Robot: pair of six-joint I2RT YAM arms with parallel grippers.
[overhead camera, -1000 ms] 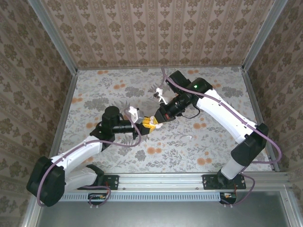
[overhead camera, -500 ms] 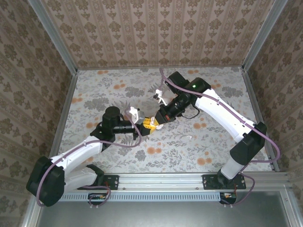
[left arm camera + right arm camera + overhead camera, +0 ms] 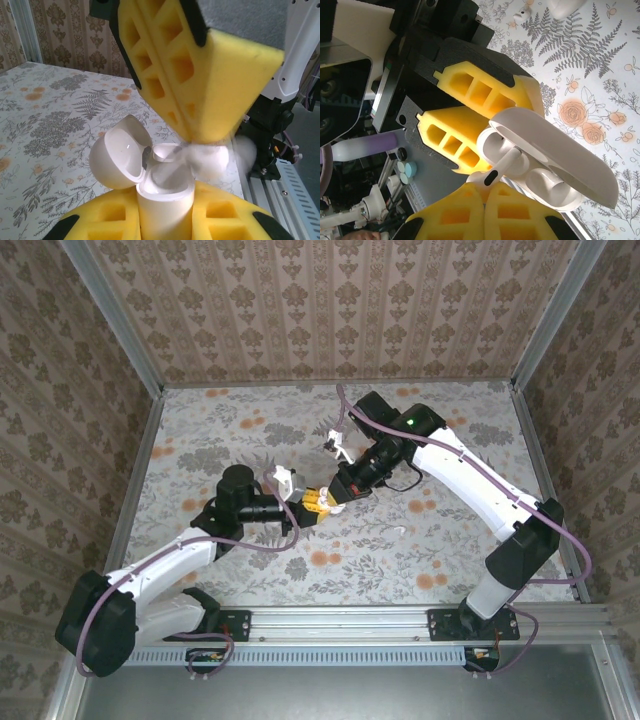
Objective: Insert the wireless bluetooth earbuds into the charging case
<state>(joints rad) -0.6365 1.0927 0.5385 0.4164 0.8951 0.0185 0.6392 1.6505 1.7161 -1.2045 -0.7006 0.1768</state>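
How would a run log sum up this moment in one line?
step: inserting earbud | left gripper: shut on charging case, lid open | right gripper: shut on earbud, at case opening

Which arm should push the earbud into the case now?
Right. The right hand pinches the earbud at the open case, which the left hand holds steady.

place: lab test cell | evidence: aluminium frame point(image 3: 350, 618), wallpaper-lined walls point(image 3: 330, 310), floral tabletop point(image 3: 220, 430)
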